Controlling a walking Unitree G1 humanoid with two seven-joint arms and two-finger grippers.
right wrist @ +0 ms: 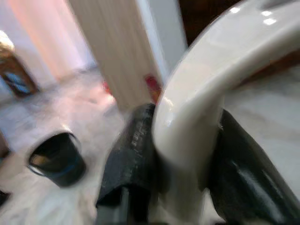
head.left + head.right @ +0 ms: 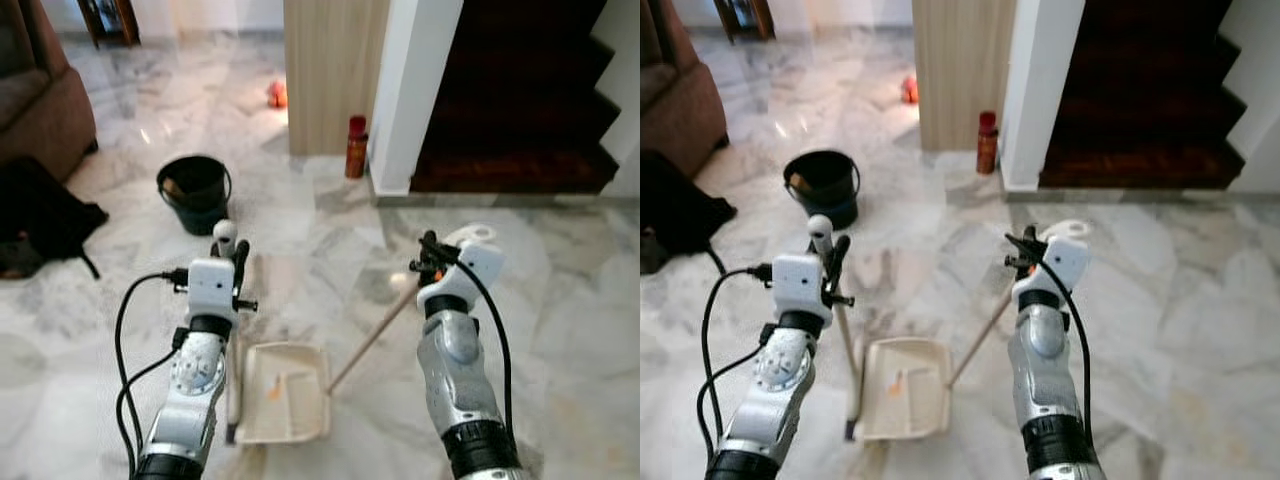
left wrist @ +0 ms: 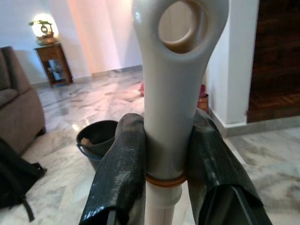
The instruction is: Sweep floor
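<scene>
A cream dustpan (image 2: 285,405) lies on the marble floor between my two arms, with a small orange scrap (image 2: 275,390) inside it. Its wooden pole (image 2: 370,340) slants up to a white loop grip (image 2: 470,237), and my right gripper (image 2: 432,258) is shut on that grip (image 1: 187,108). My left gripper (image 2: 232,262) is shut on the white broom handle (image 3: 171,93), just below its hanging hole. The broom pole runs down to a dark head (image 2: 850,430) at the dustpan's left side.
A black bucket (image 2: 194,190) stands ahead on the left. A brown sofa (image 2: 40,110) and a black bag (image 2: 40,215) are at far left. A red bottle (image 2: 356,146) stands by the white pillar (image 2: 410,90). Dark stairs (image 2: 520,90) rise at back right.
</scene>
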